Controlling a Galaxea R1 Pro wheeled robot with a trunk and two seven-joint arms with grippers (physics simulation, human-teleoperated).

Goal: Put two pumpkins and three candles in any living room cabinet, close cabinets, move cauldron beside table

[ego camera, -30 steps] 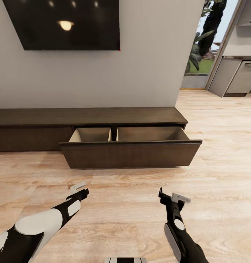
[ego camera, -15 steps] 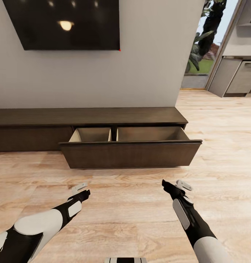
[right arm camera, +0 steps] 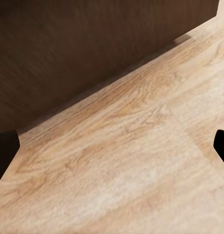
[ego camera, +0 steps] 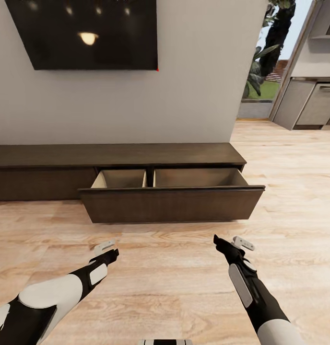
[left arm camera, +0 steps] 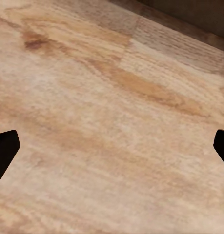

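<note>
The cabinet [ego camera: 136, 163] stands against the wall, its rigid handleless drawer [ego camera: 172, 202] pulled out, best pushed flat-on, while left pincer [ego camera: 107, 249] and right pincer [ego camera: 228, 243] gape empty.

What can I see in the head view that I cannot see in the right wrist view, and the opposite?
Head view alone: the whole cabinet with its drawer pulled open and two pale compartments inside, the wall screen, both arms, the left pincer and the right pincer.

Right wrist view alone: a close look at the seam where the dark front meets the wooden floor, framed by dark fingertips spread wide.

Both: dark-brown wood and the pale plank floor.
</note>
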